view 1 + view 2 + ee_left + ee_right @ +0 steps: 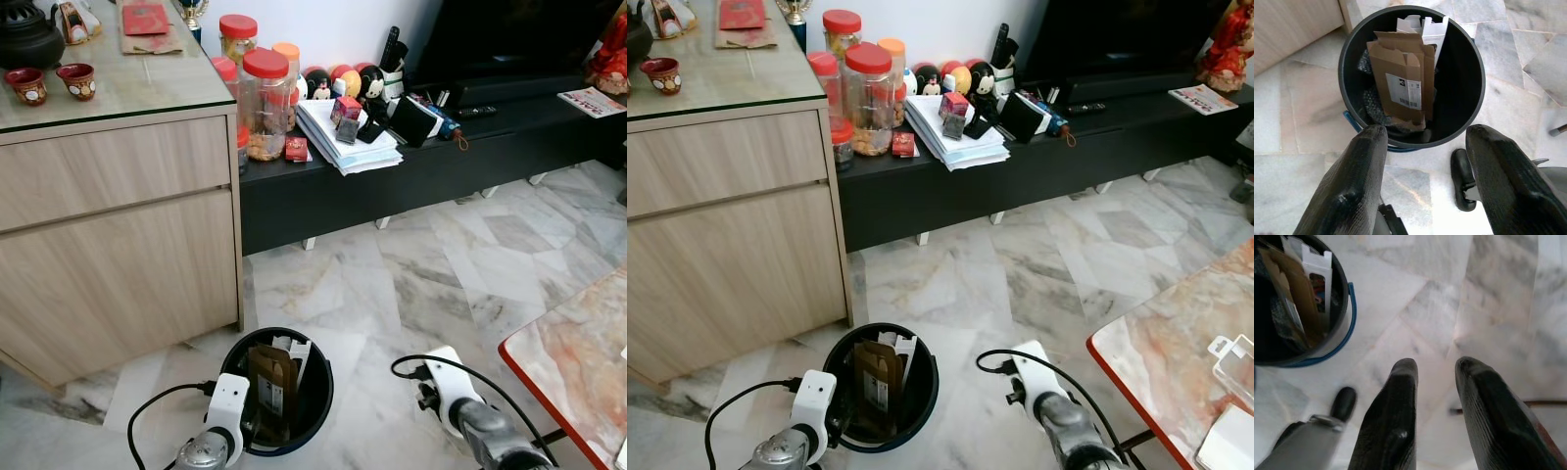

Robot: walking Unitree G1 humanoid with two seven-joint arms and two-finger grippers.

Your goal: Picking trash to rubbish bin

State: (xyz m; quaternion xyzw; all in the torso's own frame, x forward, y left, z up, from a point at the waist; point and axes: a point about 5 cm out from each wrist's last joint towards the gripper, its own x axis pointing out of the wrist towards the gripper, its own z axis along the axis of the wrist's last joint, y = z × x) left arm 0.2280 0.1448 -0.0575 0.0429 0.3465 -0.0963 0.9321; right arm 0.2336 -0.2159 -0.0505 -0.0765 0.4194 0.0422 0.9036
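The left hand [1422, 147] is hovering just above the black rubbish bin [1469, 98] on the marble floor [441, 264], fingers spread and empty; a cardboard box [1403, 83] is standing inside. The right hand [1435, 369] is hanging beside it, fingers slightly parted

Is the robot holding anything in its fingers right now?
No. The left gripper is open above the bin, with nothing between its fingers. The right gripper is open over bare floor, also empty.
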